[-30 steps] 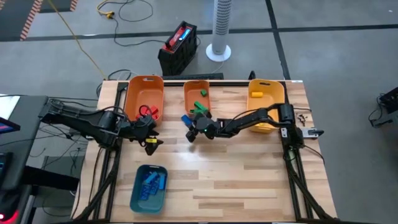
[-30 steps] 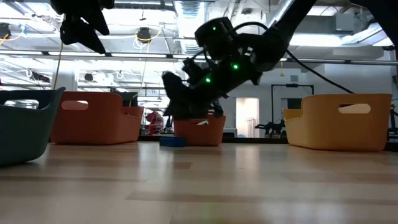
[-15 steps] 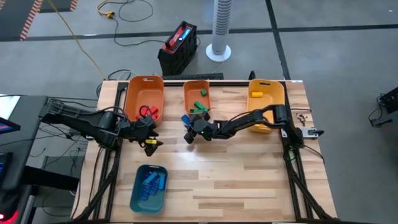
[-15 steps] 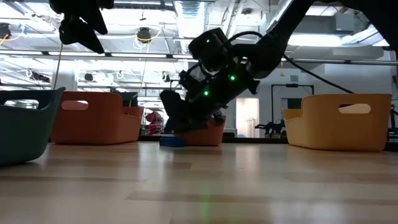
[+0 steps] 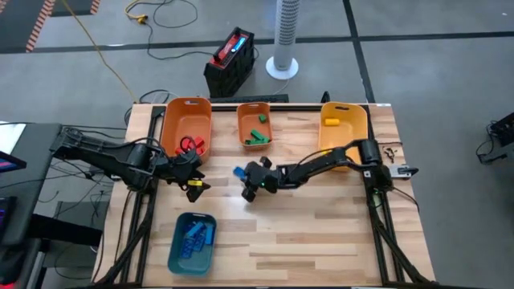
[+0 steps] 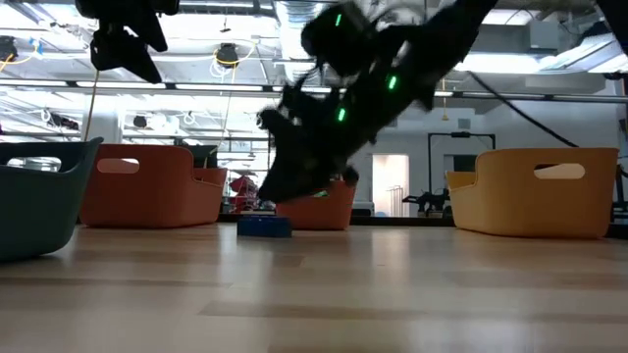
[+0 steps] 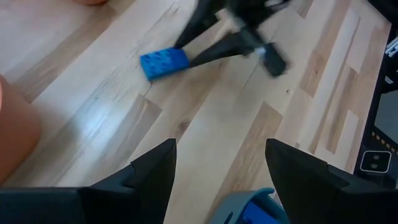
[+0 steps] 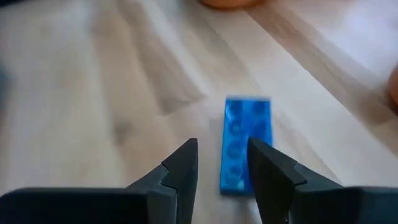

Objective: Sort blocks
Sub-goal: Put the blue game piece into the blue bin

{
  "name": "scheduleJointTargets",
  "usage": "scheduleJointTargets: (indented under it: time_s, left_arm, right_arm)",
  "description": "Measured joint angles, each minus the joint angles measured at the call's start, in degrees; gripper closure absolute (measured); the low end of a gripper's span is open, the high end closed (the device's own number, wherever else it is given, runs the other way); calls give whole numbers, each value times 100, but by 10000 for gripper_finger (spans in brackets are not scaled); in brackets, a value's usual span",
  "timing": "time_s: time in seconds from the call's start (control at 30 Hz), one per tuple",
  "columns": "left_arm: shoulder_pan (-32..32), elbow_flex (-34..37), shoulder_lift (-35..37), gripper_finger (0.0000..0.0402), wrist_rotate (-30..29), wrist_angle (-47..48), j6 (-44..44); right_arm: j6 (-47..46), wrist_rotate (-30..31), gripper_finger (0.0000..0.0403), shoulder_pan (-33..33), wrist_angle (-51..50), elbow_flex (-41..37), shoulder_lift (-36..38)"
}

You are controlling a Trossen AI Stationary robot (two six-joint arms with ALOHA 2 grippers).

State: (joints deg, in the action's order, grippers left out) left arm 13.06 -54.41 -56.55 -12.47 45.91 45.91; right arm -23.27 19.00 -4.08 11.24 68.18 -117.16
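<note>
One blue block (image 5: 239,172) lies flat on the table in front of the small orange bin (image 5: 254,128); it also shows in the low view as the blue block (image 6: 263,226). My right gripper (image 5: 250,189) is open and hangs low over one end of it. In its wrist view, the right gripper (image 8: 222,149) has its fingers over one end of the blue block (image 8: 246,140). My left gripper (image 5: 194,181) is open and empty by the large orange bin (image 5: 186,127). Its wrist view shows the left gripper (image 7: 221,149) looking at the blue block (image 7: 163,63). My right gripper points down at a slant over one end of the blue block (image 8: 239,180), with its fingers (image 8: 267,168) along the block's length. The block lies flat on the table. I cannot tell whether the fingers touch it.
The small orange bin holds green blocks (image 5: 257,138) and the large orange bin holds red ones (image 5: 191,145). A yellow bin (image 5: 343,128) stands at the far right. A teal bin (image 5: 193,241) with blue blocks sits near the left front. Bare wood lies between them.
My right gripper has moved from the small orange bin toward the table's near edge, and it is blurred with motion. The blue block has slid the same way by about as much and still lies flat on the table.
</note>
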Motion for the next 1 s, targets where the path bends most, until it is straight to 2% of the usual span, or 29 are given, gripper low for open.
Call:
scheduleJointTargets:
  time_s: [0.2,0.3,0.5,0.7,0.83,1.0]
  left_arm:
    - [0,0,0,162,-2,-24,-19]
    - [0,0,0,162,-2,-28,-8]
    - [0,0,0,162,-4,-29,9]
    - [-2,0,0,162,-4,-33,90]
    - [0,0,0,162,0,-35,107]
    - [0,2,0,162,-2,-27,100]
  right_arm:
    - [174,11,251,-206,-506,-1,467]
    - [765,-43,244,-201,-358,5,608]
    - [681,-663,178,-30,-375,1,416]
    - [707,-707,105,172,-178,13,237]
    - [721,-726,86,247,-96,22,129]
    - [726,-840,85,178,76,11,-243]
